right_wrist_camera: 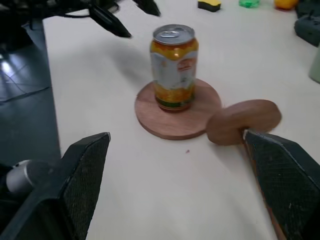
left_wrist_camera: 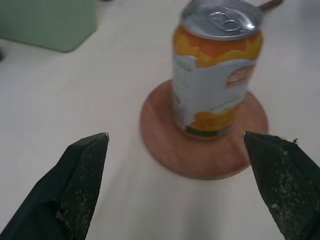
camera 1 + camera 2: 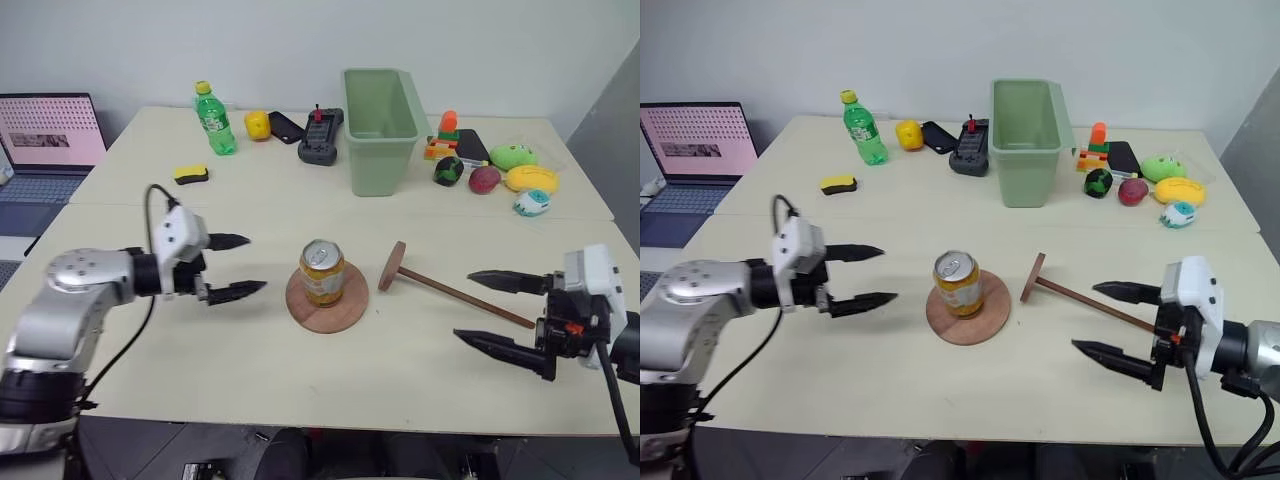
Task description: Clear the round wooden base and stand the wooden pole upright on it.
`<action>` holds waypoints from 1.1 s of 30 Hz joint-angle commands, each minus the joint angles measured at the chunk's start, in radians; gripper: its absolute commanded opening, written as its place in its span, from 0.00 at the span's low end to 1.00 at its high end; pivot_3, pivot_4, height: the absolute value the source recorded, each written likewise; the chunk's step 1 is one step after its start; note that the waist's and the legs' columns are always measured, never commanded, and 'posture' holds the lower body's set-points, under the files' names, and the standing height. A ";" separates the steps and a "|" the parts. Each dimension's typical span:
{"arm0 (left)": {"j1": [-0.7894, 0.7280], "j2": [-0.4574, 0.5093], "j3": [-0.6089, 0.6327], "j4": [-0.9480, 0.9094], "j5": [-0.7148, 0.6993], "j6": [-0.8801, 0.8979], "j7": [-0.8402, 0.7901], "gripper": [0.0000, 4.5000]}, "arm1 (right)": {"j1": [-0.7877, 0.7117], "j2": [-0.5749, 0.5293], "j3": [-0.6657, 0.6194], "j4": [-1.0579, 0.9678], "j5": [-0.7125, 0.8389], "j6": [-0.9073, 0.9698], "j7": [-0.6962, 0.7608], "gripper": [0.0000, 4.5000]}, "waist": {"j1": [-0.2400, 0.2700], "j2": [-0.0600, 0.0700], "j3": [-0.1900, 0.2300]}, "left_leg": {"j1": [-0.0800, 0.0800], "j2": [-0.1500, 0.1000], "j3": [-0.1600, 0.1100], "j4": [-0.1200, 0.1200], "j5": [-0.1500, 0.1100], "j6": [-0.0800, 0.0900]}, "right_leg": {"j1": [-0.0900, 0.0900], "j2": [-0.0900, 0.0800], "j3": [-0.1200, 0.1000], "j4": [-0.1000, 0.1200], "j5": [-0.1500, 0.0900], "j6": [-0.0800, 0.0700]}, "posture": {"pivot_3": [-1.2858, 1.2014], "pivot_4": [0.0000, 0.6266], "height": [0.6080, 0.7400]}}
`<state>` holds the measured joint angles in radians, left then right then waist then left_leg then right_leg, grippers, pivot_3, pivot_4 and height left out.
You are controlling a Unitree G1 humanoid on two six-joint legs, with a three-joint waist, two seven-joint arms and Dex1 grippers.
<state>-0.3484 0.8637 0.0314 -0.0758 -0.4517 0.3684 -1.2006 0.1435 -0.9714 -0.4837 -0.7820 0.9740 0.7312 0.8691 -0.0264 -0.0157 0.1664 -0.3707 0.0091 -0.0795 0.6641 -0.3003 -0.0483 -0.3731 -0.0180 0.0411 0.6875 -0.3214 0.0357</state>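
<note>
Taking the drink can [image 3: 322, 272] at the table's middle as the clock's centre, the laptop [image 3: 48, 135] sits far out at 10 o'clock off the table's [image 3: 250, 370] left end, showing a pink screen. The left gripper [image 3: 238, 266] hovers at 9 o'clock, near the can but apart from it, its two black fingers spread wide and empty, pointing at the can. A yellow and black sponge [image 3: 190, 174] lies at about 10 o'clock, and a green bottle [image 3: 214, 119] stands beyond it toward 11, with a yellow toy [image 3: 258, 125], a black phone [image 3: 286, 127] and a dark handheld device [image 3: 320, 136] running on toward 12. The orange and white can stands upright on the round wooden base [image 3: 327, 299], slightly behind its middle, so the base is not yet cleared; in the left wrist view it sits between the open fingertips [image 2: 95, 150] but ahead of them. A pale green bin [image 3: 380, 115] stands at 12 to 1 o'clock. The wooden pole [image 3: 455, 293] lies flat at 3 o'clock, its disc end just beside the base's rim, the rod running away toward 4. A cluster of toy fruit and blocks [image 3: 487, 165] lies at 2 o'clock. The right gripper [image 3: 490, 310] hovers at 3 to 4 o'clock, fingers wide apart and holding nothing, the rod's far end between them.
</note>
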 commanded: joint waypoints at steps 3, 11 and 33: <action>-0.101 -0.068 -0.089 0.067 0.025 -0.033 -0.068 0.99 | -0.046 -0.010 0.037 -0.052 0.060 0.019 -0.063 1.00 | 0.000 0.000 0.000 | 0.000 0.000 0.000 0.000 0.000 0.000 | 0.000 0.000 0.000 0.000 0.000 0.000 | 0.52 0.24 1.00; -0.169 -0.173 -0.168 0.191 0.085 -0.106 -0.101 0.99 | -0.059 -0.020 0.054 -0.076 0.096 0.030 -0.098 1.00 | 0.000 0.000 0.000 | 0.000 0.000 0.000 0.000 0.000 0.000 | 0.000 0.001 -0.001 0.000 0.000 0.000 | 0.52 0.24 1.00; -0.252 -0.370 -0.198 0.402 0.176 -0.261 -0.093 0.89 | -0.062 -0.031 0.098 -0.088 0.085 0.019 -0.100 1.00 | 0.000 -0.001 0.000 | -0.003 -0.001 -0.001 0.002 0.000 0.000 | -0.001 0.000 -0.002 -0.001 0.000 0.000 | 0.52 0.24 1.00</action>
<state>-0.5833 0.5021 -0.1884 0.3297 -0.2679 0.1276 -1.2965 0.0877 -0.9949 -0.3723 -0.8419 1.0585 0.7699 0.7651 -0.0259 -0.0163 0.1666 -0.3740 0.0083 -0.0807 0.6662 -0.3003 -0.0482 -0.3737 -0.0176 0.0393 0.6867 -0.3213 0.0358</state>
